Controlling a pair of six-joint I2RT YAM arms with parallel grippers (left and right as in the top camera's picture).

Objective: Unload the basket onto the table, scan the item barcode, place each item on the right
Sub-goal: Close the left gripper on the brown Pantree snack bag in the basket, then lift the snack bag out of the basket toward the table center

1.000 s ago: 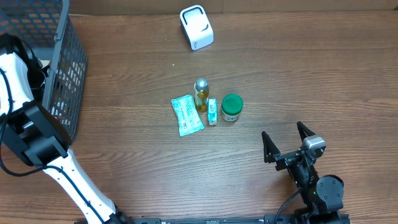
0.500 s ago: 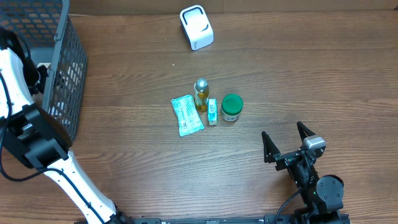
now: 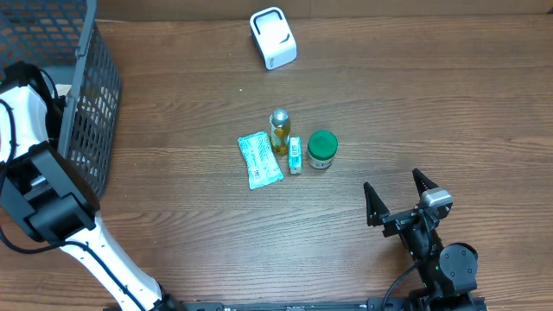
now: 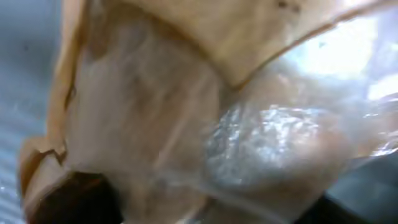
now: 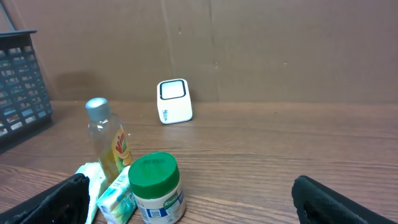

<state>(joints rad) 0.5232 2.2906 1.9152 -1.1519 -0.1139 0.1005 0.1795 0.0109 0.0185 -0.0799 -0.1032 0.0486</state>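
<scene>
Right hand (image 3: 391,180) spread wide, bottle (image 5: 107,142) upright, cap up, beside jar (image 5: 156,188)

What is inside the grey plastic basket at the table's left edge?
Overhead, the grey plastic basket shows its mesh wall and a pale item inside; the white left arm and the frame edge hide the rest. The left wrist view shows just blurred clear plastic film over something tan, unidentifiable.
</scene>
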